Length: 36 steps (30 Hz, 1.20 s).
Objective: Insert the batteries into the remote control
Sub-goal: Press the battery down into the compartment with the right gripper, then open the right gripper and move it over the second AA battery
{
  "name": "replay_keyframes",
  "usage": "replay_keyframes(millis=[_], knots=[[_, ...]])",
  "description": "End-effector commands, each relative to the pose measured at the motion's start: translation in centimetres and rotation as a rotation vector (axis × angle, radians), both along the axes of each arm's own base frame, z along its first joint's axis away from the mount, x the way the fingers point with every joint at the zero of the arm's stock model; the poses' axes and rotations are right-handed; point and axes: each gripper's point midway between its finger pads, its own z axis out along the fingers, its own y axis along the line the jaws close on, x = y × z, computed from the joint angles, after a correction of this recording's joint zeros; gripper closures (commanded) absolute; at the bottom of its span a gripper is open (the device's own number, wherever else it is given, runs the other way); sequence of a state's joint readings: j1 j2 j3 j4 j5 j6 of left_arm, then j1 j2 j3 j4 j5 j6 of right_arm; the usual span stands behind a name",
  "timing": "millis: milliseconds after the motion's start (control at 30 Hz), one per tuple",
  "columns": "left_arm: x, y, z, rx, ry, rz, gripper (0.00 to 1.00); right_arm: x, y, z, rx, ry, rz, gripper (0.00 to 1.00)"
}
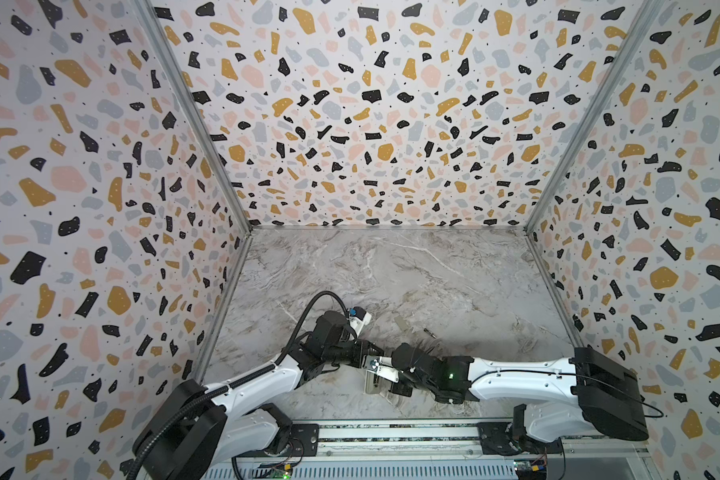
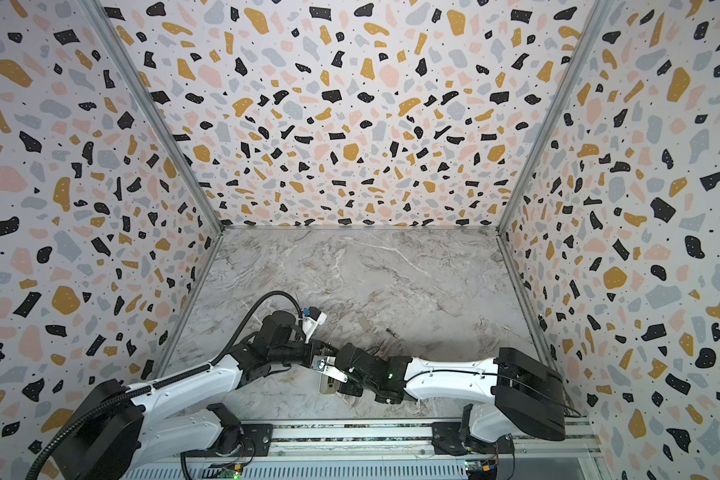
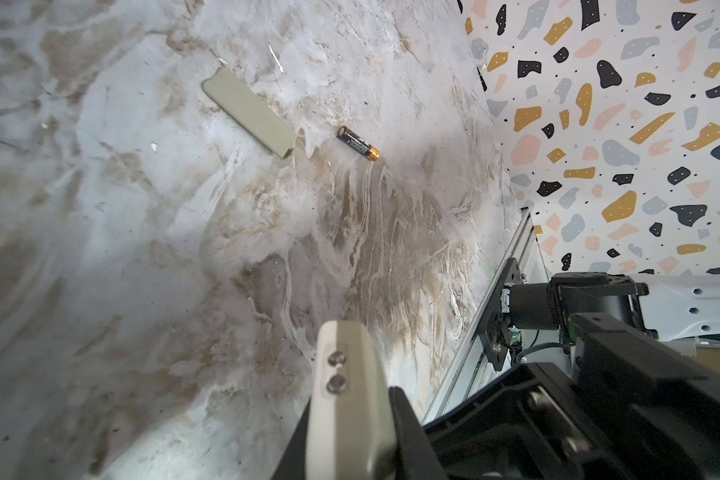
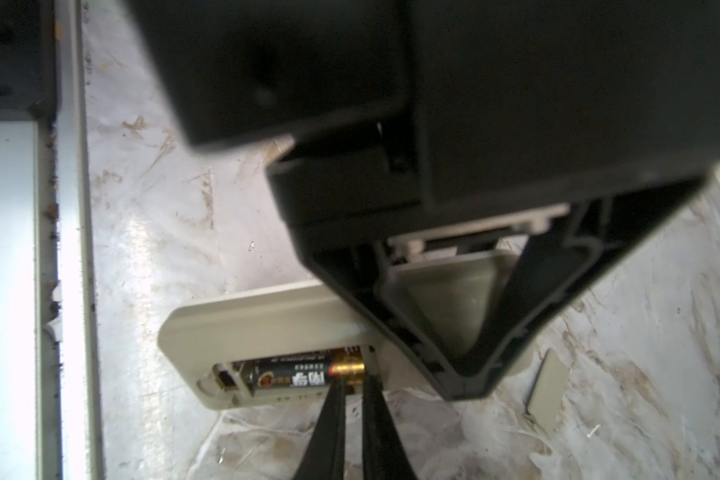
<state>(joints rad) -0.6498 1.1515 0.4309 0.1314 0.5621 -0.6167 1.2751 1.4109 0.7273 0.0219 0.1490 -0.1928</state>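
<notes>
Remote control (image 4: 246, 328) is held back-up above the table (image 3: 142, 249) at the near edge between both arms, with the recess open. One battery (image 4: 292, 374) already sits in the recess. The right gripper (image 4: 353, 380) has its jaws nearly shut, at that battery's gold end. The left gripper (image 1: 379, 352) is closed on the remote's far end and looks to be holding it steady. The step in hand is seating the first cell, so the task is roughly half done. The other battery (image 3: 358, 143) lies loose, well apart from the remote and just beside the cover plate (image 3: 250, 112). The next move likely calls for pressing the gold end flat, then fetching the loose cell. Its polarity needs checking, and the left grip should stay firm.
</notes>
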Motion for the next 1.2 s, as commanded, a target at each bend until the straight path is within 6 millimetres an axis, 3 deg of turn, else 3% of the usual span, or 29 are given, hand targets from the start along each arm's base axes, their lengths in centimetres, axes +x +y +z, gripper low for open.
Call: replay_keyframes(millis=[0,300,667,900,1167], knots=[[0.5,-2.2,5.5,-0.183,-0.127,-0.068,1.00,-0.7,-0.1,-1.1,-0.010,0.041,-0.024,0.89],[0.6,-2.1,5.5,-0.181,-0.126,-0.064,1.00,-0.8,0.2,-0.8,0.019,0.048,-0.053,0.92],[1.0,-1.8,5.4,-0.179,-0.125,-0.046,1.00,-0.7,0.0,-0.7,0.056,0.063,-0.101,0.89],[1.2,-1.5,4.9,-0.154,-0.129,-0.027,1.00,-0.2,-0.6,0.4,0.069,0.037,-0.129,0.88],[2.4,-0.6,3.8,-0.125,-0.122,0.043,1.00,0.1,-2.6,3.2,0.160,0.057,-0.202,0.66]])
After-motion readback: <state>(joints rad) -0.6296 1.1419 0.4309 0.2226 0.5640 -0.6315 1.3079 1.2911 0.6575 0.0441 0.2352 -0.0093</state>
